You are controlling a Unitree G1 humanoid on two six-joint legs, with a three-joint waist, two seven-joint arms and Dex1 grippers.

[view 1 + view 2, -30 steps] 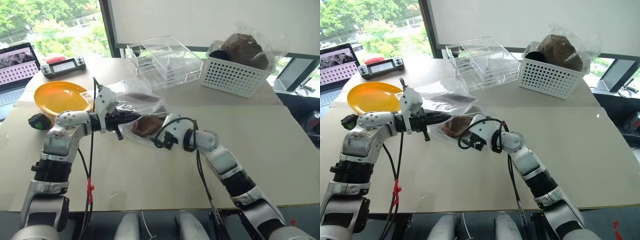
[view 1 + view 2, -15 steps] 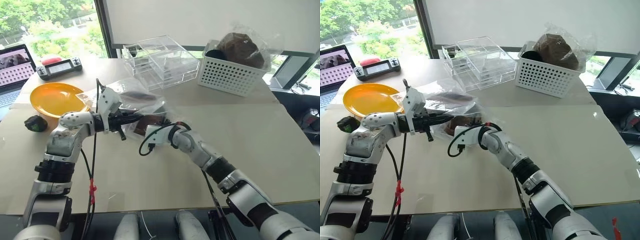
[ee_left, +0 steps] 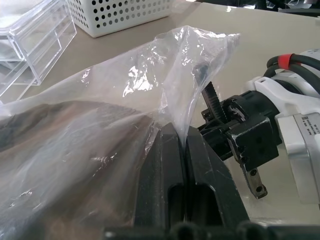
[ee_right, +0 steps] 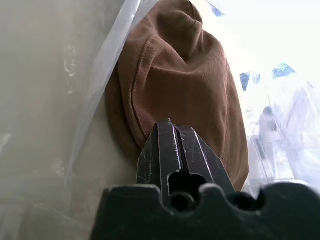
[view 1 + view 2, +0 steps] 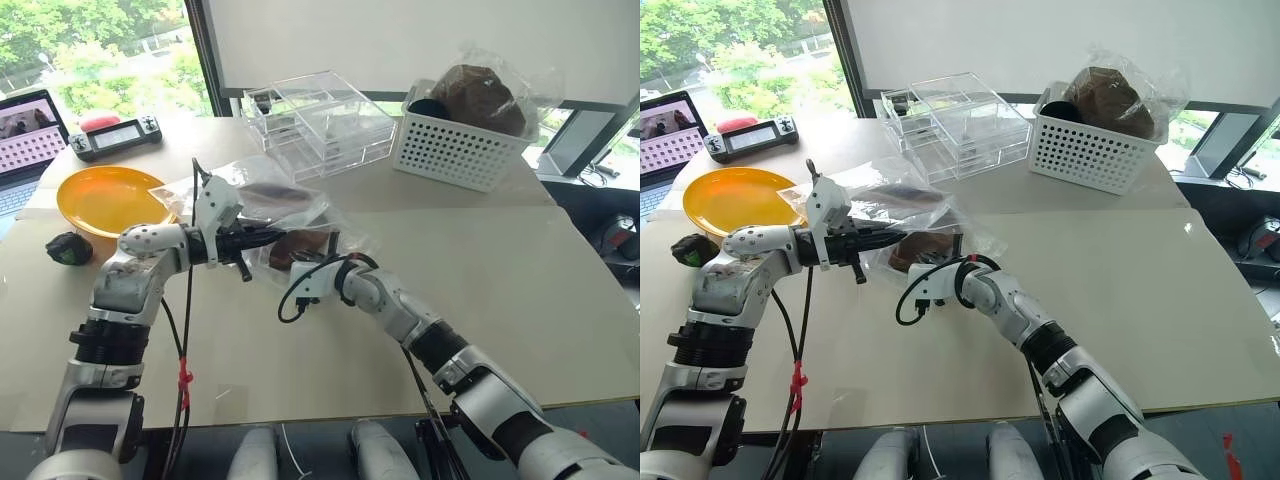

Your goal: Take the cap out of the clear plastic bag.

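Cap (image 4: pixel 175 90), brown fabric, sits inside the clear plastic bag (image 5: pixel 265 200) near the middle of the tan table (image 5: pixel 520 280), bunched at the bag's open end. Bag film lifts off the table on the robot's left, with the cap on the low side.

Left gripper (image 3: pixel 174 136): fingers pressed together with a fold of the bag film pinched between them, holding that edge up. Arm reaches in from the left, gripper roughly level.

Right gripper (image 4: pixel 169 129): fingers closed flat against each other, tips right at the cap's near edge. Cannot tell from the wrist view whether any fabric is caught between them. In the head views the right wrist sits just beside the bag mouth, a black cable looping off it.

Around: yellow plate (image 5: pixel 105 195) well to the left of the bag, a small dark object (image 5: pixel 68 247) by the plate's near edge. Clear drawer boxes (image 5: pixel 320 125) and a white perforated basket (image 5: pixel 465 150) at the far side, a wrapped brown mound (image 5: pixel 480 92) in the basket. Laptop (image 5: pixel 30 130) and a handheld controller (image 5: pixel 113 135) at far left.
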